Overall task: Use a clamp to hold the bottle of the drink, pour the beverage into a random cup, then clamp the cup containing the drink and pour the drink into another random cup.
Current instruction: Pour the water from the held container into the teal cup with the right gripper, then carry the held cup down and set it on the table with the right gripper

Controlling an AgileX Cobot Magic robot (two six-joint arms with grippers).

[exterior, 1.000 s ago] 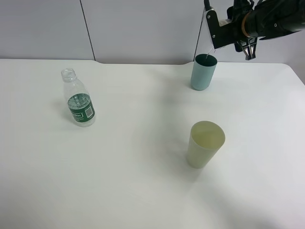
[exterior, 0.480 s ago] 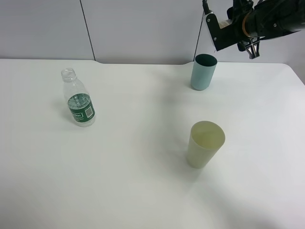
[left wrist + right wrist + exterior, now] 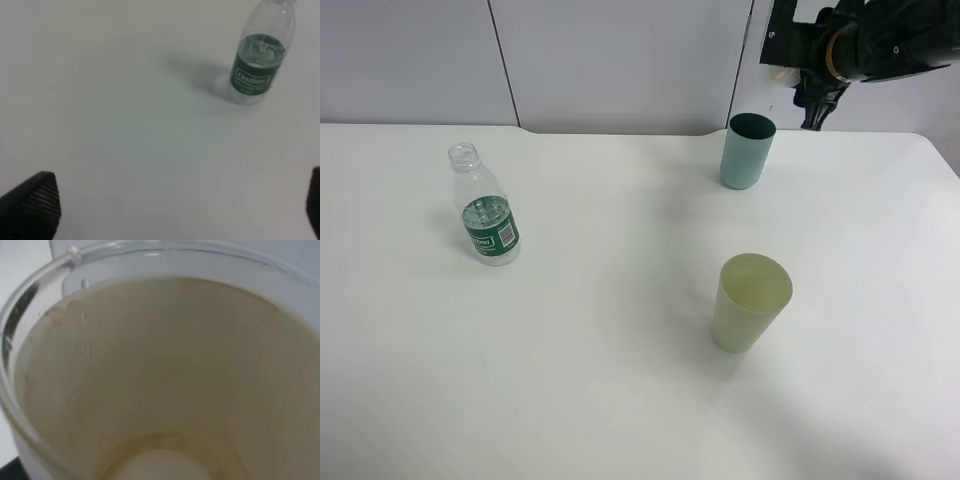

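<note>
The bench (image 3: 600, 380) is white and carries three things standing upright, well apart from one another. The bottle (image 3: 488, 215) is on the left side. It has no cap, and a green label wraps its lower half. The teal cup (image 3: 747, 150) stands near the far edge on the right, with its dark inside showing. The pale green cup (image 3: 750, 300) stands nearer the front, roughly in line with the teal one.

The right arm (image 3: 880, 40) hangs high at the far right corner, above the teal cup and slightly to its right, touching neither the cup nor the bench. Its end is a dark mass with an orange ring, and the right fingers cannot be told apart in it. They are pinched on the held cup (image 3: 160, 390), whose mouth fills the right wrist view. That cup has a clear rim and pale beige walls narrowing to a lighter bottom, with a few droplets clinging near the rim. Whether any liquid lies in it cannot be told. From the high camera it is hard to make out against the arm.

The left fingers (image 3: 30, 205) are spread wide, one dark tip at each lower corner of the left wrist view, with bare bench between them. The bottle stands well beyond them, untouched.
</note>
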